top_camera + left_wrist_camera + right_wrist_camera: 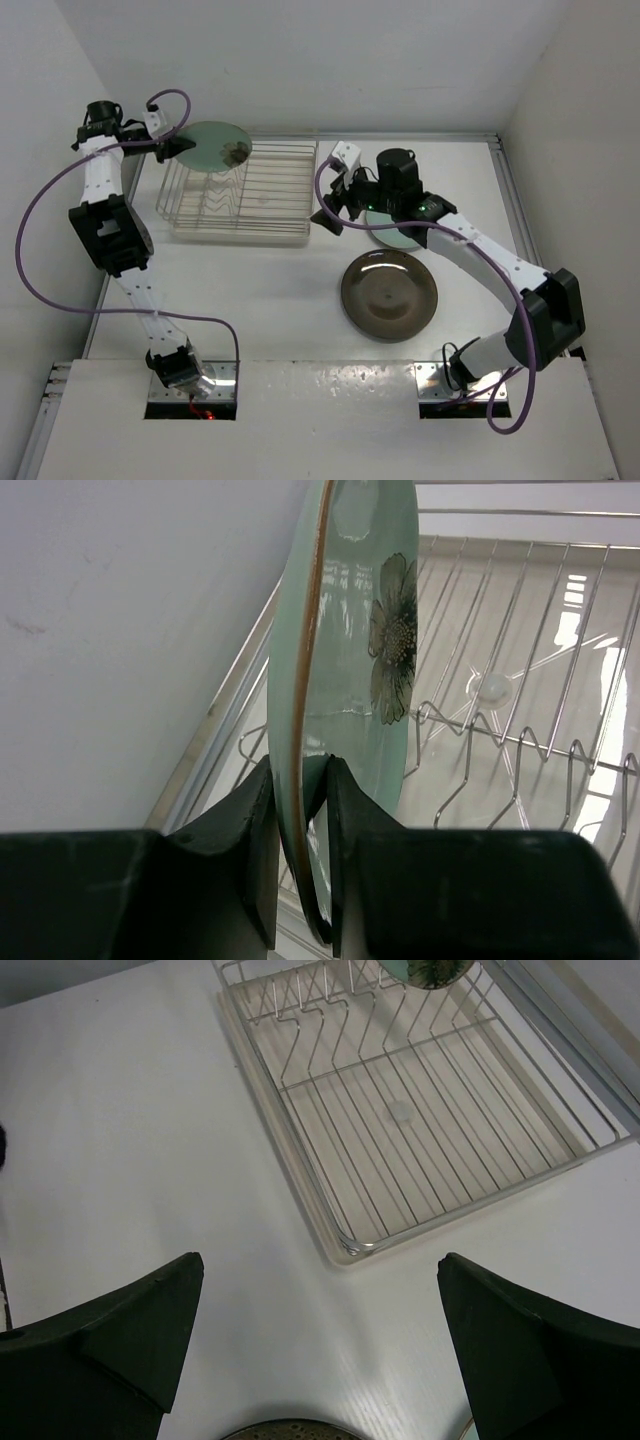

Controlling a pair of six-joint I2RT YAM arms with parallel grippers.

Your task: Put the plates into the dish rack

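Pinching the lower rim of a mint plate (350, 660) between two black fingers (250, 840), with the left gripper (300, 810) closed narrow on the thin edge. Held upright on edge at the upper left of the overhead view, over the far left corner of the rack (240, 236). Apparently just above the zigzag dividers (520, 742) and not yet seated in a slot; contact with the wire impossible to tell.

Spread wide and holding nothing on the other side: right gripper (335, 192), hovering right of the rack above bare table (270, 290).

Judged barely begun: nothing racked, one plate on its way in, two left. Lying flat at centre right, a brown plate (388, 293); just above it, half hidden under the right arm, a second mint plate (392, 240).

Glossy pale green, thin brown line round the rim, dark flower (392, 640) printed on the face turned toward the rack. Brown one larger, shiny, catching the light. Rack of thin pale wire on a cream tray.
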